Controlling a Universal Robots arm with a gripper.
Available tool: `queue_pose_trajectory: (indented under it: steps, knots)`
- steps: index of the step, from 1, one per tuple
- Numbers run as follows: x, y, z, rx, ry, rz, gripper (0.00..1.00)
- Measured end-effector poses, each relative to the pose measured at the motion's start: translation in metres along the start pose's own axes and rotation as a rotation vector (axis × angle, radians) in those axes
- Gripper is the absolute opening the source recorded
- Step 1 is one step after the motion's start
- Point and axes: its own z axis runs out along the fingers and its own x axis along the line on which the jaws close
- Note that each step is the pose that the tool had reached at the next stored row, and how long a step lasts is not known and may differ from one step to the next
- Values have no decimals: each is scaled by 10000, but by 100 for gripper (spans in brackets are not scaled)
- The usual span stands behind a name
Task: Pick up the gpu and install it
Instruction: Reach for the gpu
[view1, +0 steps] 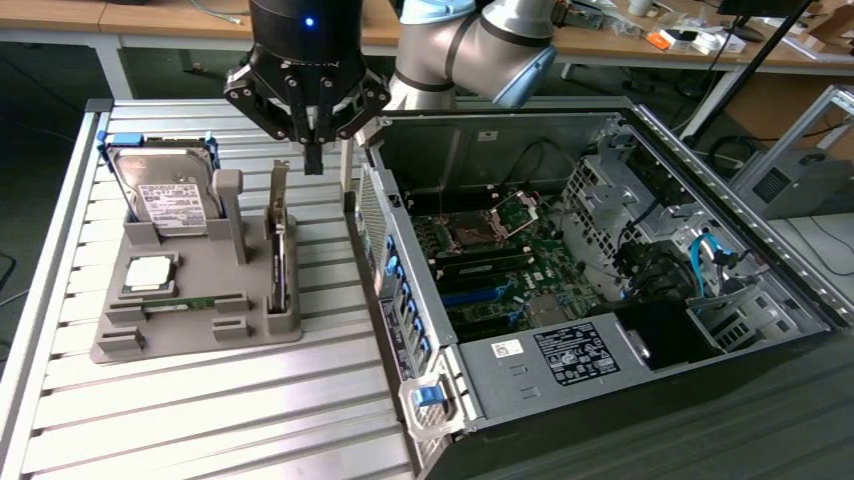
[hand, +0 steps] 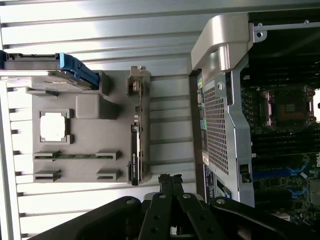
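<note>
Workshop bay, bright even light.
Slatted metal table (view1: 200, 420) across the foreground, pale ribs running side to side, glare on the near ones. Wooden bench (view1: 160, 22) along the back, on a white frame; small clutter (view1: 694, 40) on it toward the exterior view's right. Black pole (view1: 763, 60) slants down in front of that end. Aluminium frame (view1: 817, 120) and a grey box (view1: 801, 180) at the exterior view's right edge. Floor (view1: 34, 90) dark below the bench.
</note>
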Motion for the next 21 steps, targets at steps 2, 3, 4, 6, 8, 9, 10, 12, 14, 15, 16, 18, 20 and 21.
queue_pose_trajectory:
  steps: [2, 3, 4, 6, 8, 9, 10, 12, 14, 15, 16, 18, 20, 21]
  knots:
    - [5, 0, 0, 0, 0, 0, 11]
    - [8, -1, 0, -1, -1, 0, 11]
    - [10, -1, 0, -1, -1, 1, 11]
    - [14, -1, 0, 0, -1, 0, 11]
    - [19, -1, 0, 0, 0, 0, 11]
    - [22, -2, 0, 0, 0, 0, 11]
    - [24, -2, 0, 0, -1, 1, 11]
    - [29, -2, -1, 0, 0, 0, 11]
    - [33, -2, -1, 0, 0, 0, 11]
    - [35, -3, -1, 0, 0, 0, 11]
    - [37, -3, -1, 0, 0, 0, 11]
    - [42, -3, -1, -1, 0, 0, 11]
    - [45, -3, -1, 0, -1, 0, 11]
    - [48, -4, -1, 0, 0, 0, 11]
